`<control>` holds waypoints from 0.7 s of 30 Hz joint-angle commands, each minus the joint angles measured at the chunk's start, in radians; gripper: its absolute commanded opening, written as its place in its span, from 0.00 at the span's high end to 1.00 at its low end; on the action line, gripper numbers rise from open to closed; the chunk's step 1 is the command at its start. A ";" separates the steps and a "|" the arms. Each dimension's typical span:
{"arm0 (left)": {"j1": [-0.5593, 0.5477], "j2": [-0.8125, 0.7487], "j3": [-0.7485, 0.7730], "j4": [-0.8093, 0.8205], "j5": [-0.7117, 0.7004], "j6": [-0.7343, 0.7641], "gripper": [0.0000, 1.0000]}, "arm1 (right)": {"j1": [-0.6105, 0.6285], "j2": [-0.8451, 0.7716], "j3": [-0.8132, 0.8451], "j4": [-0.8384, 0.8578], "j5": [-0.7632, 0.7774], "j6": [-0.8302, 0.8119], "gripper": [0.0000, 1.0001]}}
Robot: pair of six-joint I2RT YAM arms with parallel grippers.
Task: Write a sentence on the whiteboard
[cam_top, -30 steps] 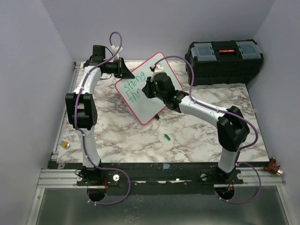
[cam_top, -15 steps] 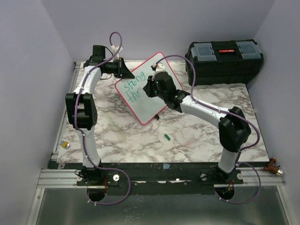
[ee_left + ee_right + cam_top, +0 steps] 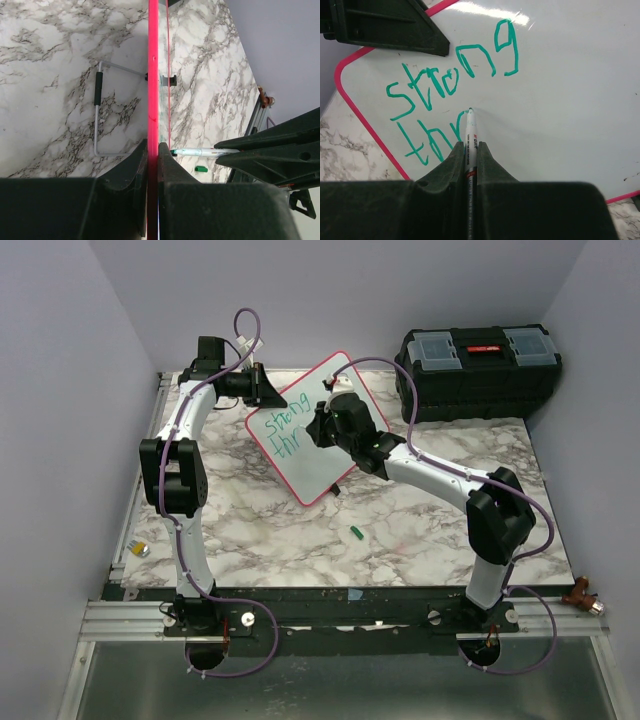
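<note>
We hold whiteboard tipped up over back middle of table. Left claw pinches its pink edge. We think board is thin, light, stiff and slippery, so edge is best hold. Right claw squeezes marker, tip at "thr" of sentence. Black toolbox is shut, inside hidden.

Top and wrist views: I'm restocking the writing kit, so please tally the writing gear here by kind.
Whiteboard: 1
Marker: 1
Green cap: 1
Total: 3
</note>
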 commanded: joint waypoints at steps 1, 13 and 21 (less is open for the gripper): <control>-0.023 -0.027 -0.012 0.003 -0.004 0.065 1.00 | -0.004 0.008 -0.011 -0.007 0.004 -0.004 0.99; -0.023 -0.029 -0.014 0.001 -0.003 0.066 1.00 | -0.004 0.012 -0.035 -0.013 -0.042 0.001 1.00; -0.023 -0.027 -0.013 0.001 -0.004 0.066 1.00 | -0.003 -0.006 -0.073 -0.023 -0.094 -0.004 0.99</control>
